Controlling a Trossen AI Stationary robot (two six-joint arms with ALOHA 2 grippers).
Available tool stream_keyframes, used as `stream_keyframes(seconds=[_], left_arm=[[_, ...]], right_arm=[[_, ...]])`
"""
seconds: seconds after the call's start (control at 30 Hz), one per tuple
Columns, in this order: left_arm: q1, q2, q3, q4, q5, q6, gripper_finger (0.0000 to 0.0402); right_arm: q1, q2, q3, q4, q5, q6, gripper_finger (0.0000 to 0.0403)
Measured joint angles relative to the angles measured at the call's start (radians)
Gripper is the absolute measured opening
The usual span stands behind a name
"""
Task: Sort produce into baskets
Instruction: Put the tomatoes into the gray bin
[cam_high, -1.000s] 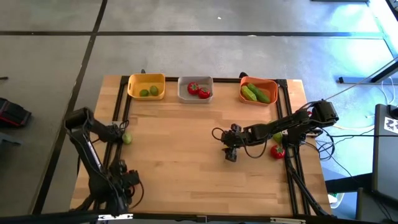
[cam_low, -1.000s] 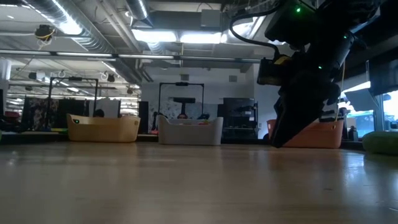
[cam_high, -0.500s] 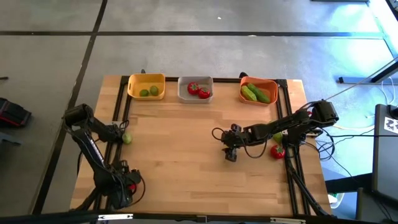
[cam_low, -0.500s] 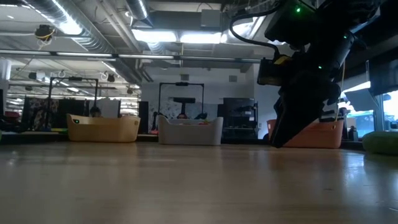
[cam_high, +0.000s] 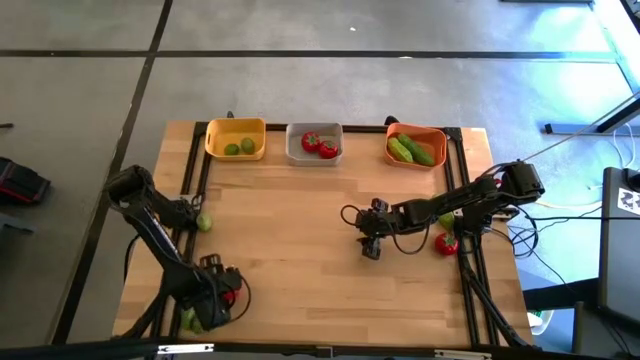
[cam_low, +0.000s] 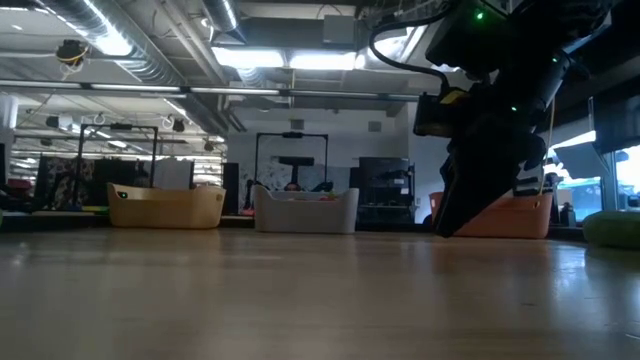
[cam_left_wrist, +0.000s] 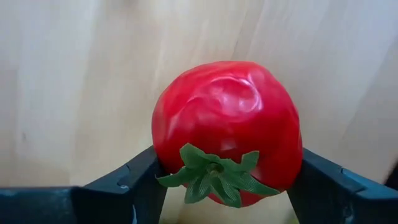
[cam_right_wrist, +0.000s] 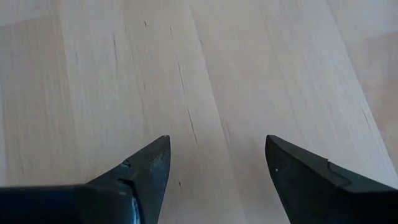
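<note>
My left gripper (cam_left_wrist: 217, 186) has just closed on the tomato (cam_left_wrist: 227, 130) between my fingers, ready for lifting; right gripper (cam_right_wrist: 217, 165) open.

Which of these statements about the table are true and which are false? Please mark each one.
1. The left gripper has a tomato between its fingers. True.
2. The yellow basket holds tomatoes. False: it holds limes; two tomatoes lie in the grey basket.
3. The right gripper is open over bare wood with nothing between its fingers. True.
4. The orange basket is empty. False: it holds cucumbers.
5. A tomato lies on the table near the right arm. True.
</note>
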Motion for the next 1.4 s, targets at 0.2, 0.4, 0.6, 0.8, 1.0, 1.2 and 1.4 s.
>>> stream_keyframes(seconds=[0.2, 0.4, 0.6, 0.8, 1.0, 1.2, 1.4], left_arm=[[0.136, -0.071, 0.013, 0.002, -0.142, 0.086, 0.0271], [0.309, -0.151, 0.014, 0.003, -0.293, 0.175, 0.0272], [0.534, -0.183, 0.015, 0.034, -0.356, 0.29, 0.0275], [0.75, -0.173, 0.015, 0.172, -0.362, 0.479, 0.0276], [0.961, -0.174, 0.015, 0.373, -0.362, 0.611, 0.0276], [1.174, -0.174, 0.015, 0.576, -0.338, 0.755, 0.0276], [1.37, -0.145, 0.015, 0.665, -0.208, 0.826, 0.0276]], right_arm=[[0.0, 0.0, 0.0, 0.022, 0.0, 0.008, 0.0252], [0.0, 0.0, 0.0, 0.056, 0.024, -0.063, 0.0252], [0.0, 0.0, 0.0, 0.141, 0.052, -0.107, 0.0252], [0.0, 0.0, 0.0, 0.218, 0.055, -0.116, 0.0252], [0.0, 0.0, 0.0, 0.243, 0.1, -0.2, 0.0252], [-0.017, 0.0, 0.0, 0.243, 0.164, -0.268, 0.0252], [-0.077, 0.0, 0.0, 0.232, 0.104, -0.267, 0.0252]])
